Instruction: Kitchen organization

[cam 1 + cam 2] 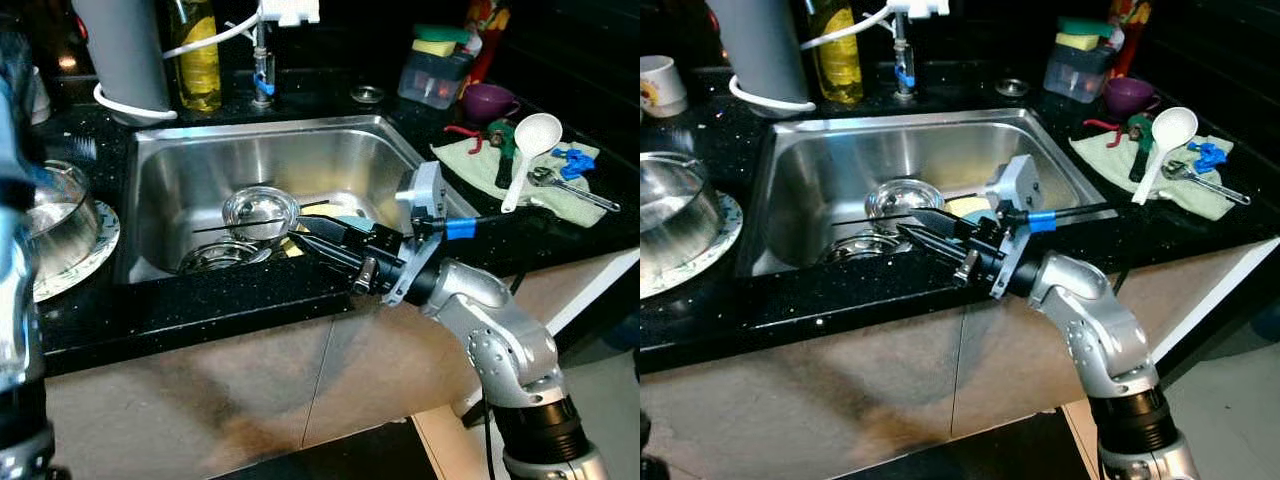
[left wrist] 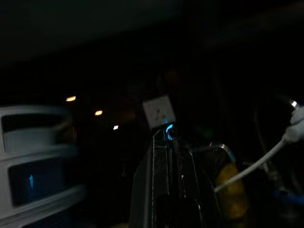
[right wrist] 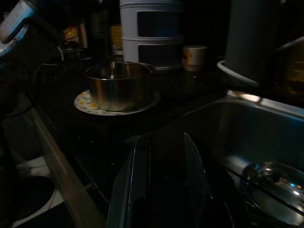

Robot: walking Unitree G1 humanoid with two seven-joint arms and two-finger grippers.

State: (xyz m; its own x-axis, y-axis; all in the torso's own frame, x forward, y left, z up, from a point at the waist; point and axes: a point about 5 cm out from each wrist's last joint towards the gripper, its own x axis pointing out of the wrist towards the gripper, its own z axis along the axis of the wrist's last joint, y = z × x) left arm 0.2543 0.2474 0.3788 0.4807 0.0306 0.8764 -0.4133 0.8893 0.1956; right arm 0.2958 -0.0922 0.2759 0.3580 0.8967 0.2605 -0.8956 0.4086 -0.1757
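Steel bowls in the sink, my right gripper poised at the front rim.

The small steel bowl point(image 1: 260, 212) sits upright in the sink point(image 1: 180, 170) among other steel dishes, likely waiting to be sorted. I hold the right gripper point(image 1: 915, 222) over the sink's front edge, aimed to the left, fingers slightly spread and empty. The left gripper point(image 2: 168, 142) is raised, fingers pressed together. A steel pot point(image 1: 670, 205) rests on a plate on the counter, left of the sink.

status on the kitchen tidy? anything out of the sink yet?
Done: a steel pot sits on a patterned plate on the counter left of the sink. In hand: nothing; the right gripper hangs open over the sink's front edge. Left: steel bowls in the sink, plus the white ladle and tools on the green cloth.
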